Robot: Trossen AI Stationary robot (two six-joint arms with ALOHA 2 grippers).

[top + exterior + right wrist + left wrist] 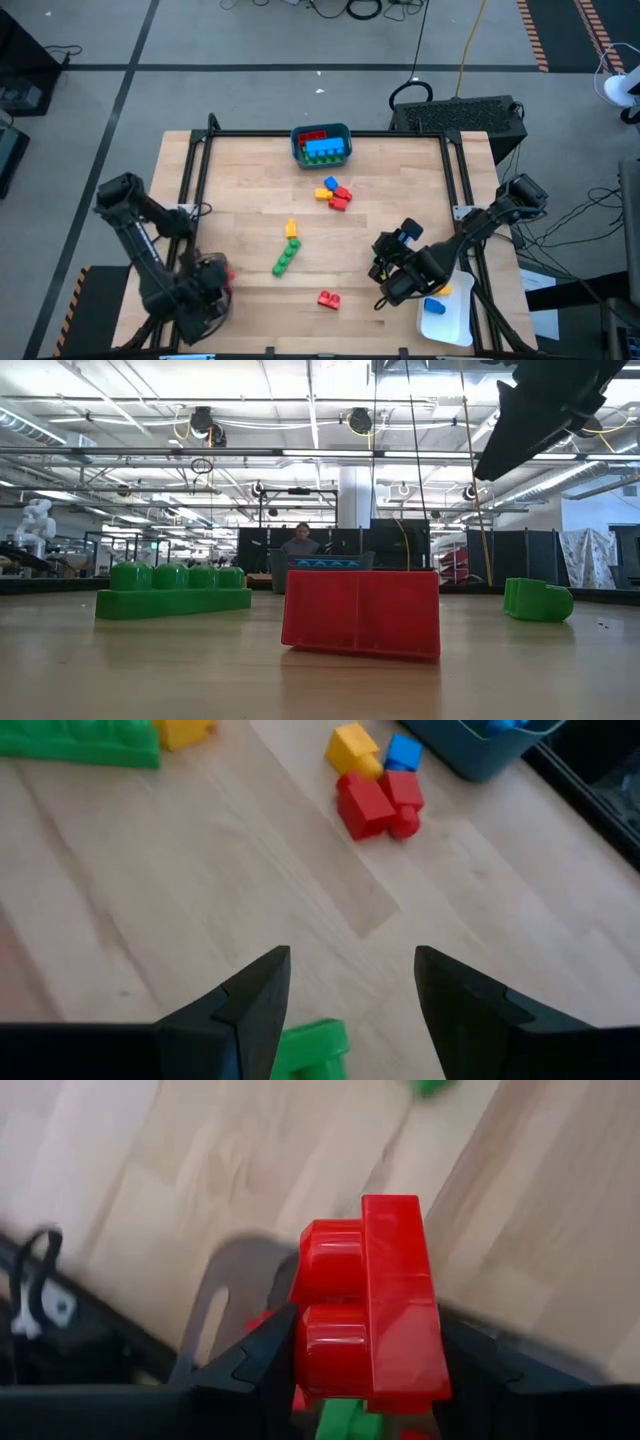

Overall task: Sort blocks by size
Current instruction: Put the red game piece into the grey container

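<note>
Surface: wooden table [240, 190] in a black frame, workshop floor around it.
Teal bin: bin [321, 146] at the far edge's middle, already holding blue and red bricks, likely 1 size group.
White tray: tray [450, 318] at the near right corner, with a blue brick inside.
Loose blocks: yellow, blue and red cluster [334, 193] just in front of the bin; yellow brick touching a long green studded brick [286, 257] mid-table; red brick [329, 298] near the near edge.
Left gripper: left gripper [350, 1370] at the near left corner, fingers pinching a red 2-stud brick [370, 1305], lifted off the wood, probably for carrying.
Right gripper: right gripper [350, 995] beside the tray, fingers spread and empty, a small green brick [310, 1048] just under them, seemingly the next pick.
</note>
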